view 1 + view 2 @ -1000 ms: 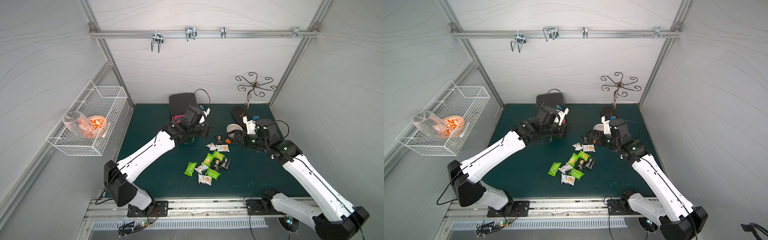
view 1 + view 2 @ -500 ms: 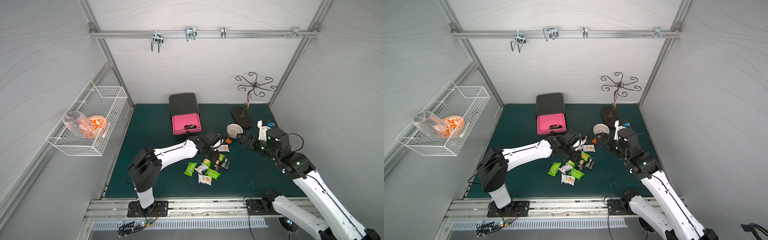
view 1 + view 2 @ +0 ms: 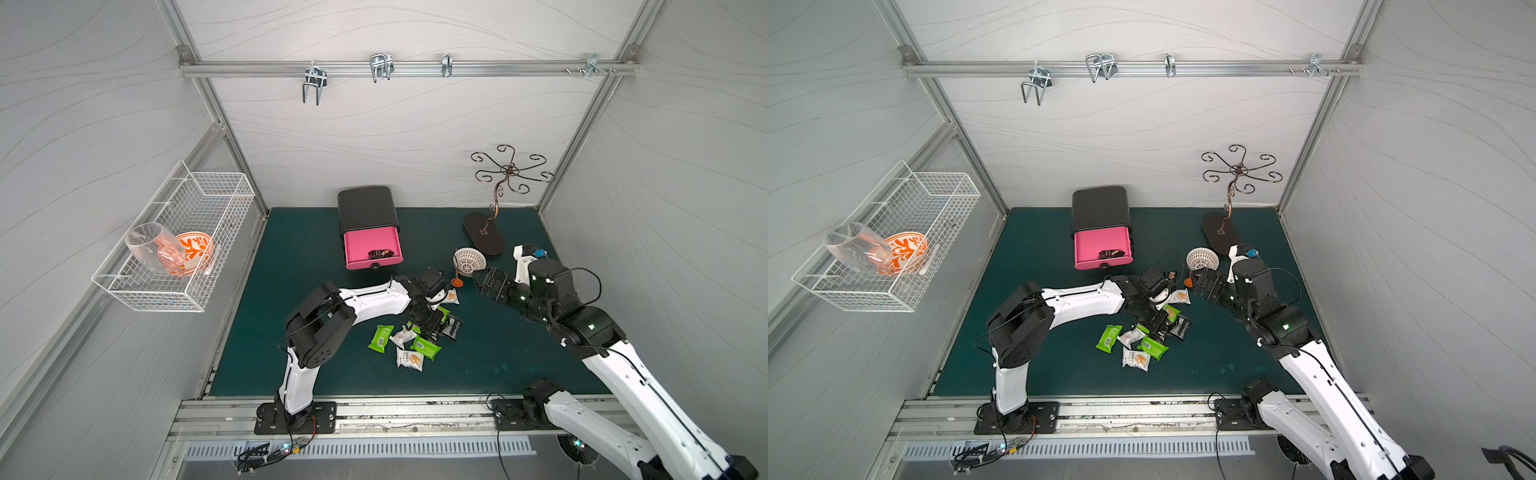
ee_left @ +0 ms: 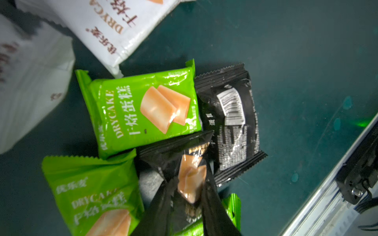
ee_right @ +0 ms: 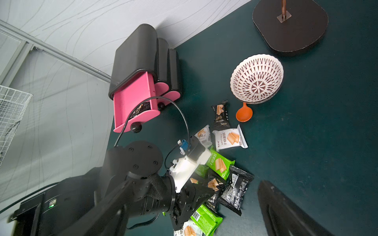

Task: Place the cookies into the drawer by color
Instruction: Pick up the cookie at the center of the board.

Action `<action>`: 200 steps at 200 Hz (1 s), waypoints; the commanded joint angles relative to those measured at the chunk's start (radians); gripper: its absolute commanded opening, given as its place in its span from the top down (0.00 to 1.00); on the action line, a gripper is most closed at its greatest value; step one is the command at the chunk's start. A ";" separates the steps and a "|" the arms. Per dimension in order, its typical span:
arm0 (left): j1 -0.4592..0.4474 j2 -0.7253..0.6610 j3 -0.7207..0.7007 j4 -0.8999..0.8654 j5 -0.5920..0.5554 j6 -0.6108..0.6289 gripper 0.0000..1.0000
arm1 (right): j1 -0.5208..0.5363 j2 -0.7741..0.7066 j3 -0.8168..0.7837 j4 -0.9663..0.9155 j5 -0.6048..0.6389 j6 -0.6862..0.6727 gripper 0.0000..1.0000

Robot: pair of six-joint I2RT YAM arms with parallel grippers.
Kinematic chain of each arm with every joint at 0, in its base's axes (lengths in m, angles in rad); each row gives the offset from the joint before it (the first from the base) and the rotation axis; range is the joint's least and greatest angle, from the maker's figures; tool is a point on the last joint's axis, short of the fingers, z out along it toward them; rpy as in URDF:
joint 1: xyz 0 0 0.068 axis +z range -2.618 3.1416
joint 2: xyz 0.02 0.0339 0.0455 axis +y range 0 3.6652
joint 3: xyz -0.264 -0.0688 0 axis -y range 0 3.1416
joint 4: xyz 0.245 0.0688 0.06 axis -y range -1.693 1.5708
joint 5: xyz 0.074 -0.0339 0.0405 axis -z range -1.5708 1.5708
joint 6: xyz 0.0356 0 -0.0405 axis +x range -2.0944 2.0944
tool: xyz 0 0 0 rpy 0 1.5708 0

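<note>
The cookies lie in a loose pile on the green mat: green packets (image 3: 380, 338) (image 4: 143, 110), white ones (image 3: 409, 359) (image 5: 229, 139) and black ones (image 3: 451, 326) (image 4: 233, 122). My left gripper (image 3: 428, 326) (image 4: 190, 183) is down on the pile, shut on a black cookie packet (image 4: 192, 175) (image 5: 214, 196) that is crumpled between its fingers. The pink drawer (image 3: 372, 245) (image 5: 133, 98) stands pulled out behind, with one black packet (image 3: 380, 252) inside. My right gripper (image 3: 484, 282) hovers open beside the pile, near the bowl, holding nothing; both fingers show.
A patterned white bowl (image 3: 469, 261) and an orange spoon (image 3: 457, 282) sit just behind the pile. A dark-based metal stand (image 3: 484, 235) is at the back right. The black drawer cabinet (image 3: 365, 208) is against the back wall. A wire basket (image 3: 178, 249) hangs on the left wall.
My left arm has swung from the drawer down to the pile, and its gripper has closed on a black packet. My right arm has drawn back to the right, away from the pile.
</note>
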 commanded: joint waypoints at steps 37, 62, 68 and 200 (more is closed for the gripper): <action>-0.004 0.072 0.055 -0.062 -0.044 0.011 0.88 | 0.002 -0.005 0.012 0.007 0.008 -0.005 0.01; -0.004 0.057 0.058 -0.064 -0.052 0.014 1.00 | 0.002 0.002 0.015 0.012 0.010 -0.005 0.01; -0.004 0.052 0.060 -0.065 -0.053 0.016 1.00 | 0.002 0.002 0.017 0.013 0.010 -0.005 0.01; 0.044 -0.164 0.291 -0.129 -0.073 0.024 1.00 | 0.002 0.011 0.024 0.029 0.027 -0.027 0.01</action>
